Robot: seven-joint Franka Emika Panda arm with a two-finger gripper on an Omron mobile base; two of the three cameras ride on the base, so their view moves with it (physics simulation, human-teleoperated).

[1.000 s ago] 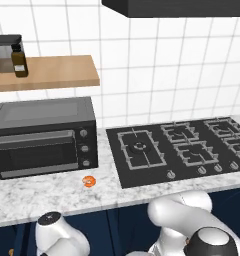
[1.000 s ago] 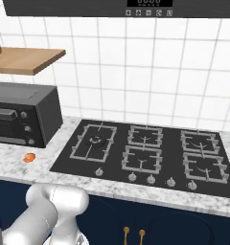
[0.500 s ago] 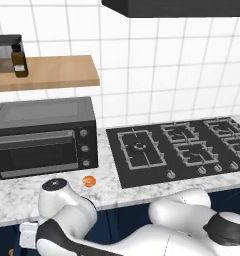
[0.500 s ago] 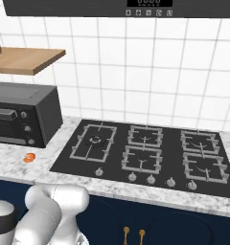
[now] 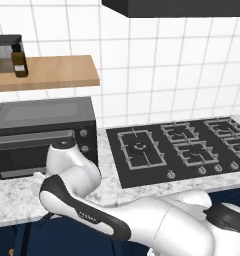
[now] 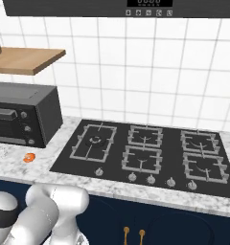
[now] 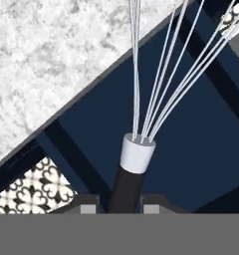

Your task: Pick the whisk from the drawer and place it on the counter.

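In the hand view my gripper (image 7: 120,205) is shut on the whisk (image 7: 135,155), holding its dark handle just below the white collar. The thin silvery wires fan out toward the top of that view. Behind the whisk lie navy blue panels of the drawer (image 7: 91,124), with the marbled counter (image 7: 47,64) and its pale edge crossing the upper left. The wire tips reach over the counter edge. In the left base view my white arm (image 5: 72,185) rises in front of the counter (image 5: 12,200).
A black toaster oven (image 5: 37,135) stands on the counter at the left, and a black gas hob (image 5: 182,147) lies at the right. A small orange object (image 6: 28,157) lies near the oven. A wooden shelf (image 5: 47,72) hangs above. Patterned floor tiles (image 7: 32,187) show in the hand view.
My arm has swung upward and slightly to the right, from below the counter edge to in front of the oven, and now covers the orange object in the left base view.
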